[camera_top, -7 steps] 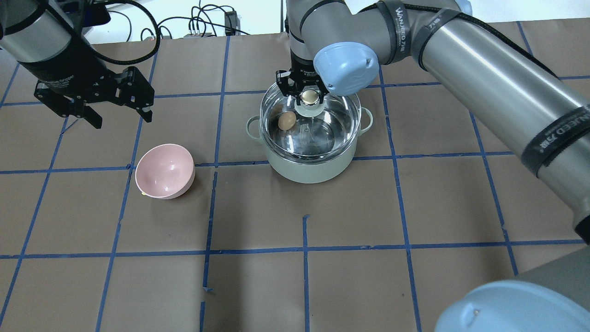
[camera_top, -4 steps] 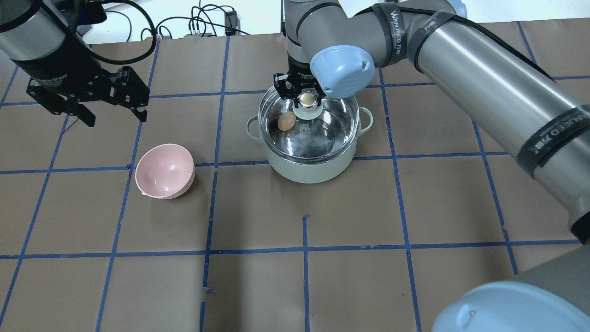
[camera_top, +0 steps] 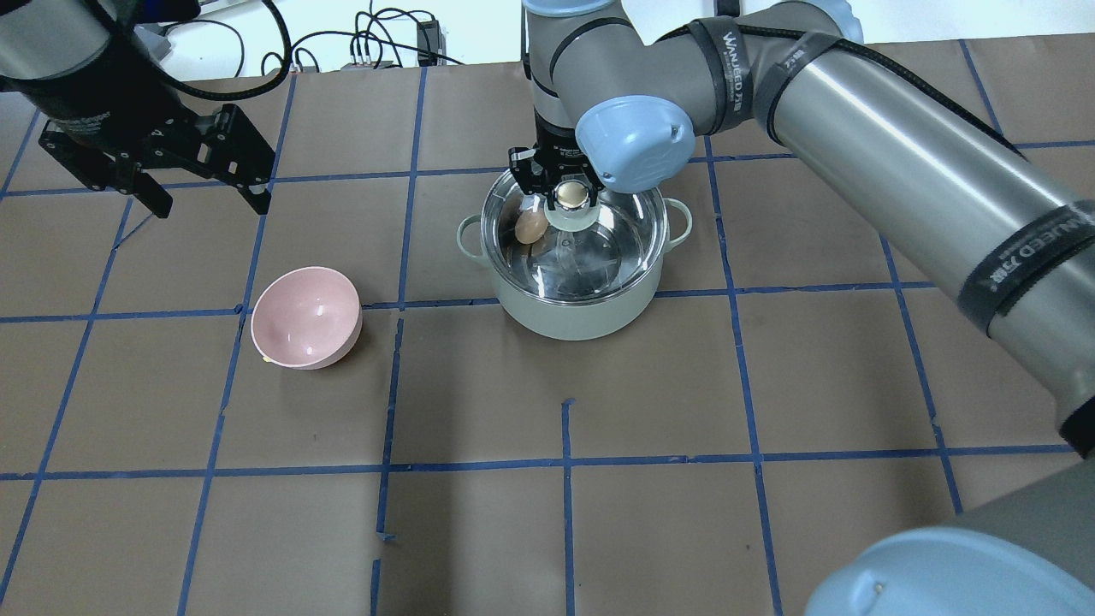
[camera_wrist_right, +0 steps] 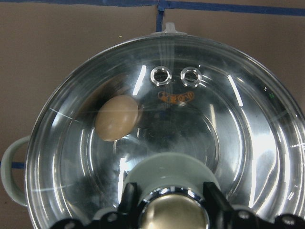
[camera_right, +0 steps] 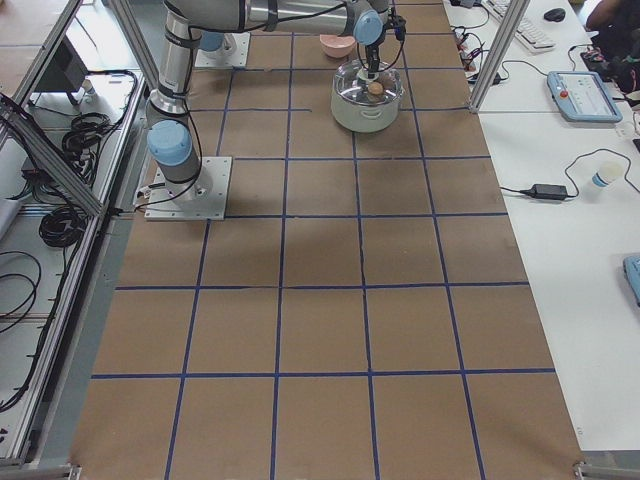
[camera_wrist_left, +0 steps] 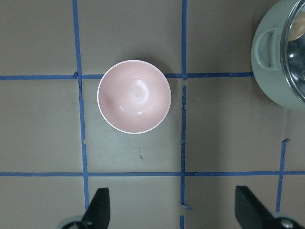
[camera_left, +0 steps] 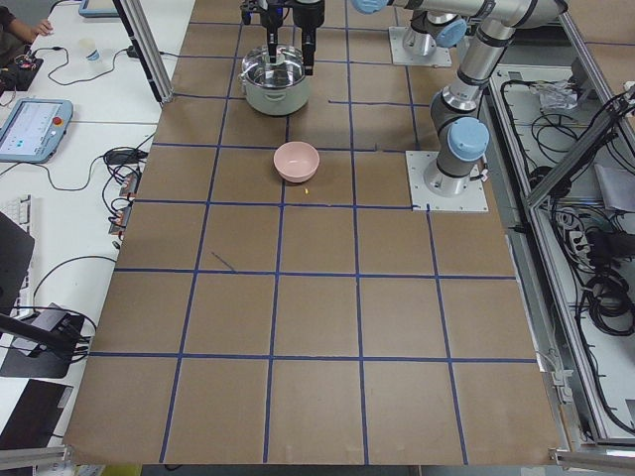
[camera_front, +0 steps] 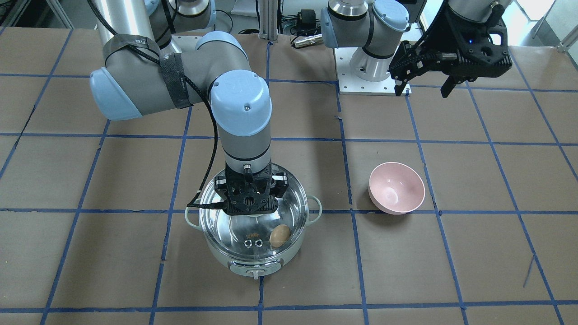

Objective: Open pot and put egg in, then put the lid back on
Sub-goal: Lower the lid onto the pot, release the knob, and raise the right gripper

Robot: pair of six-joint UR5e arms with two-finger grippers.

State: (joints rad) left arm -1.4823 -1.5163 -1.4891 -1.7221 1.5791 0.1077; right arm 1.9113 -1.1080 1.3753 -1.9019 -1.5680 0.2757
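**Lid comes down onto the pot, egg inside**

You see the lid (camera_top: 599,248) now level and centred over the pot (camera_top: 582,316), which stands toward the far edge of the table (camera_top: 770,385), about midway along it. A second ago the glass was already in about the same place over the rim. Now it looks seated, or all but seated.

The egg (camera_top: 531,226) lies inside under the glass, on the pot's left. That leaves only the release.

The right gripper (camera_wrist_right: 170,202) is still clamped on the cream knob (camera_top: 571,195), with a finger on each side.

The left gripper (camera_top: 208,198) has drawn back toward the far left corner. Its jaws are spread wide and empty, and it hangs beyond the pink bowl (camera_top: 305,316), which has not moved.
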